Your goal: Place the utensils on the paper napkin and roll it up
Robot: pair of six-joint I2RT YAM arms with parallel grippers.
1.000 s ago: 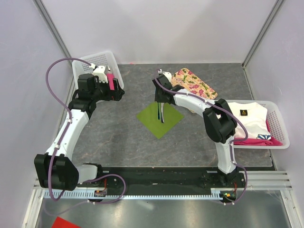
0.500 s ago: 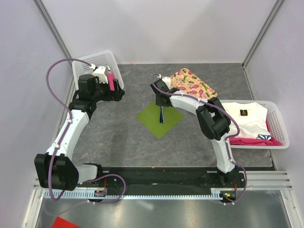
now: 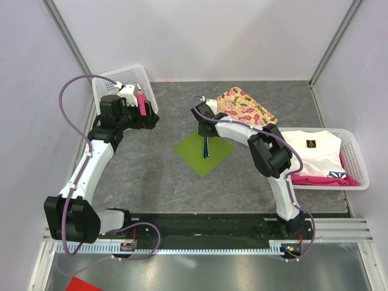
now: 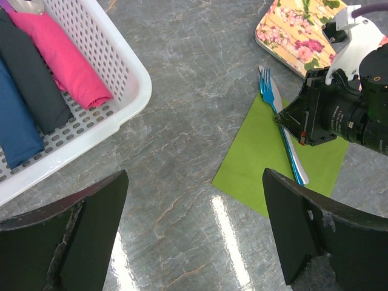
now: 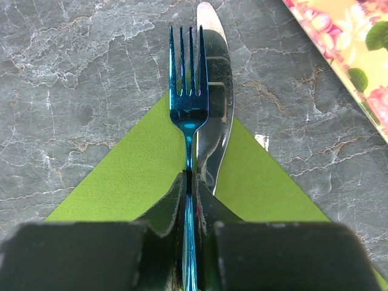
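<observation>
The green napkin [image 5: 121,176] lay under our right gripper [image 5: 191,182]. Our left gripper [image 4: 194,206] gaped empty. The silver knife [image 5: 217,109] lay beside the blue fork [image 5: 188,109], pinched by the right gripper. Placing step, we judged; next, let go.

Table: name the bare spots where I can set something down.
Free: the grey table strip between the white basket and the green napkin, and the wide band between napkin and arm bases. Crowded: the napkin's far corner, where the right claw, fork, knife and floral tray bunch.
</observation>
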